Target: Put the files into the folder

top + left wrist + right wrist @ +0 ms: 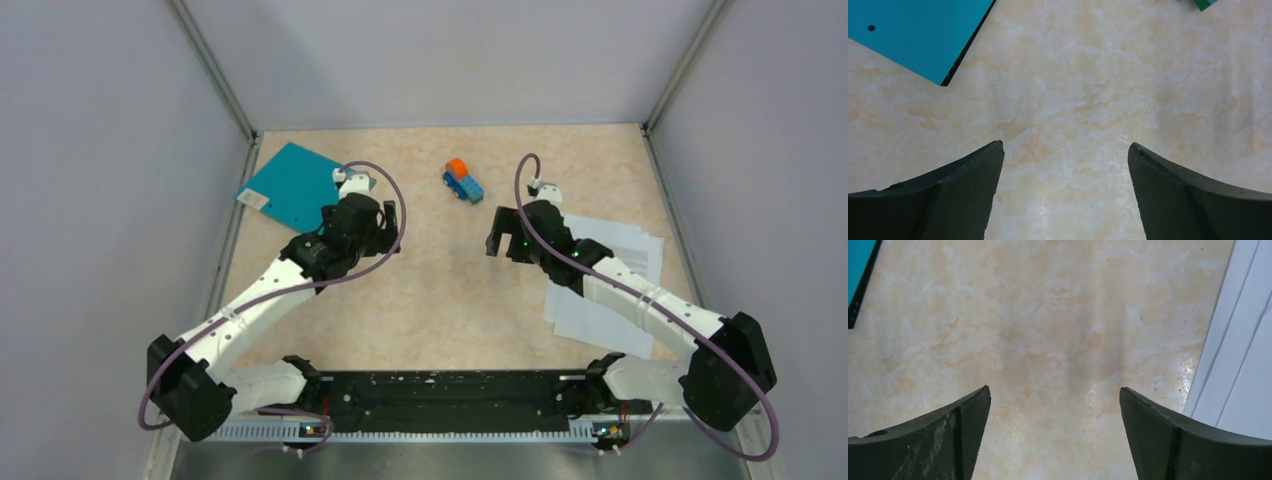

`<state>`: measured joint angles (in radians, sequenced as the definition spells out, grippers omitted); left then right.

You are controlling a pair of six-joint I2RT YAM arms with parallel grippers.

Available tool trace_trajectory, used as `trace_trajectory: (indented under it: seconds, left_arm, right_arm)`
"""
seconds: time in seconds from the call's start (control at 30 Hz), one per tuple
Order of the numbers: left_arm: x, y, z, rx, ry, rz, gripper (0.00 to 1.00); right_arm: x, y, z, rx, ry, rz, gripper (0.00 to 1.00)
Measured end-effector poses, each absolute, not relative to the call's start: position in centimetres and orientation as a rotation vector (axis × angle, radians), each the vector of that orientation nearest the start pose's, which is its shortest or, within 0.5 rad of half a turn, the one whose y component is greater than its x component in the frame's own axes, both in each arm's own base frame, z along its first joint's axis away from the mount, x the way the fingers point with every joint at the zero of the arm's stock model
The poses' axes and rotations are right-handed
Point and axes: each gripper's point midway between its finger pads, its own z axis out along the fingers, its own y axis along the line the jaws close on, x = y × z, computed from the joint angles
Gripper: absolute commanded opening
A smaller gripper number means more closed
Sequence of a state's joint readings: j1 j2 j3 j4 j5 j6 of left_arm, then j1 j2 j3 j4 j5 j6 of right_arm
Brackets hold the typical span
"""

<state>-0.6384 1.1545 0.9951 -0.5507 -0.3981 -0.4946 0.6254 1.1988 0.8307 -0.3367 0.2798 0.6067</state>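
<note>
Well apart, files (628, 244) and folder (290, 185).

Marbled beige table (440, 300) with teal folder (290, 185), white files (632, 242), toy truck (463, 181)

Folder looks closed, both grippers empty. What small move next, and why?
Probably bring the left gripper to the folder, at its near edge, to lift the cover: it lies shut, teal side up, beside that arm; the files lie loose at right.

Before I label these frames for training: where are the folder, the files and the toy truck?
folder (290, 183), top external view, teal cover.
files (632, 243), top external view, uncovered upper sheet.
toy truck (467, 186), top external view, blue body.
</note>
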Motion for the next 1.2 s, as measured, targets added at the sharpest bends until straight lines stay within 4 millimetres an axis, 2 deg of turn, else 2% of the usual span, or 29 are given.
trace_trajectory:
  seconds: [0.3, 0.47, 0.6, 0.73, 0.93, 1.2]
  left_arm:
    - [30.1, -13.4, 18.7, -0.142, 2.225, -0.155, 0.98]
    - [30.4, -12.3, 18.8, -0.182, 2.242, -0.163, 0.99]
    - [30.7, -11.4, 20.0, -0.217, 2.239, -0.166, 0.98]
    - [31.1, -10.1, 21.8, -0.26, 2.214, -0.166, 0.98]
    - [31.3, -8.7, 23.2, -0.303, 2.209, -0.156, 0.98]
    - [30.4, -8.4, 24.2, -0.311, 2.23, -0.175, 0.98]
  right_arm:
    - [29.3, 20.1, 14.6, 0.144, 2.243, 0.474, 0.98]
    - [29.1, 23.0, 13.5, 0.137, 2.27, 0.56, 0.98]
    - [29.0, 27.2, 12.2, 0.105, 2.313, 0.651, 0.96]
    - [30.0, 32.0, 11.9, 0.098, 2.31, 0.792, 0.94]
    - [33.1, 38.6, 12.2, 0.157, 2.244, 1.056, 0.84]
    - [37.0, 47.7, 10.4, 0.231, 2.197, 1.36, 0.67]
